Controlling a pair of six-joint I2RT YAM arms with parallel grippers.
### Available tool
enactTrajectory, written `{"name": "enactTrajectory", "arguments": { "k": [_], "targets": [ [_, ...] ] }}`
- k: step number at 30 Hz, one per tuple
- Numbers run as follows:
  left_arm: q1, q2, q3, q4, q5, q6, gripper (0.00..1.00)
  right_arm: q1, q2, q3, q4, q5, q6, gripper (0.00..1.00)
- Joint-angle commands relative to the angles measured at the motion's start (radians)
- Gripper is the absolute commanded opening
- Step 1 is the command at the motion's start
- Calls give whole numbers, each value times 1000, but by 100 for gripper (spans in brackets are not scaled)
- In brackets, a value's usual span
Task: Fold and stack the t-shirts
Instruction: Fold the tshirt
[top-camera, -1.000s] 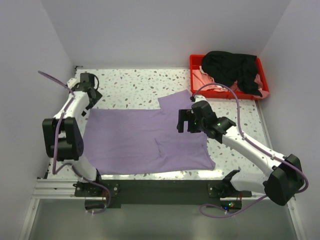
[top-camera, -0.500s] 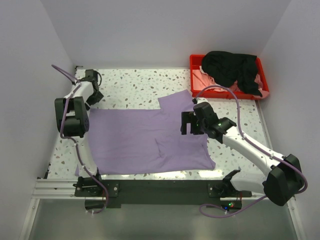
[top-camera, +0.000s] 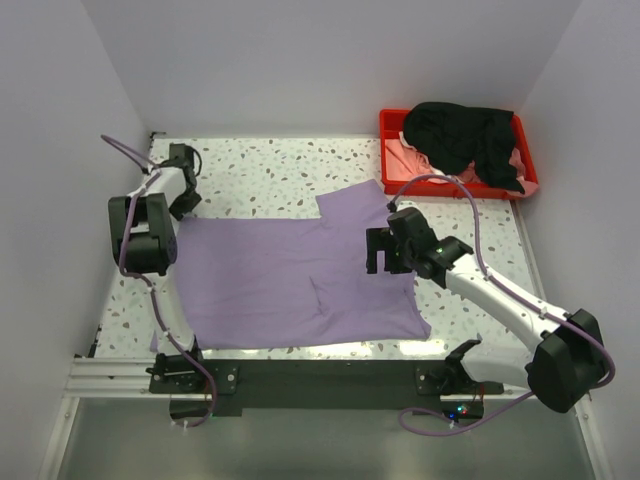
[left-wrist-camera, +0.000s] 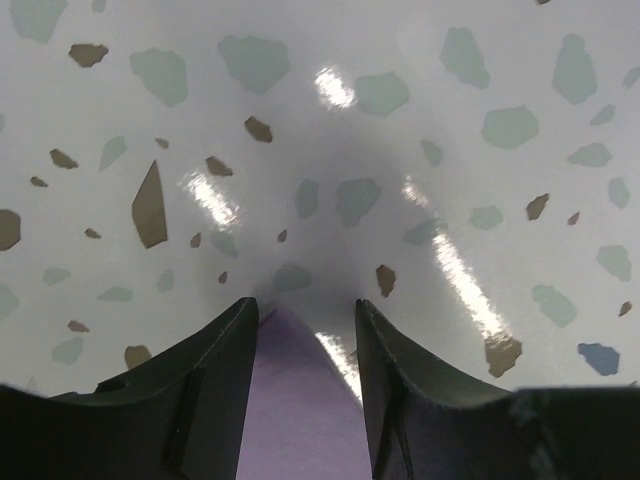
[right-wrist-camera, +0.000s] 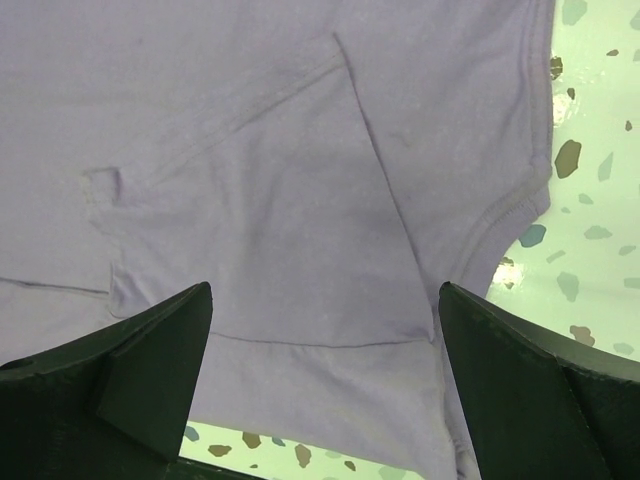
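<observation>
L end effector (left-wrist-camera: 306, 306) narrow astride lavender t-shirt (top-camera: 290, 270) corner; R end effector (right-wrist-camera: 325, 290) wide above it.

No readable text, label, brand, number or sign in any view.

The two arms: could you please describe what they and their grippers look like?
Both arms have white links with bulky black joint housings; the left arm and right arm each carry a looping lavender cable. The gripper fingers are black and wedge-shaped.
</observation>
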Motion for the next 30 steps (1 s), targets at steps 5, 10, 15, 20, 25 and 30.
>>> {"name": "enactTrajectory", "arguments": {
  "k": [5,10,15,20,25,30],
  "targets": [
    [9,-58,-142,-93,-28,-12,48,-7,-18,20,-7,29,-17,99],
    [11,-84,-187,-58,-39,1,44,-7,-3,23,9,16,-17,99],
    [9,-34,-130,-73,-43,7,21,-9,15,32,20,22,-17,99],
    [9,-44,-108,-67,-23,28,9,-13,75,104,29,60,-41,99],
    [9,-90,-153,-9,47,51,0,-30,283,345,38,114,-51,99],
    [9,-135,-202,32,73,65,0,-51,564,673,10,213,-31,99]
  ]
}}
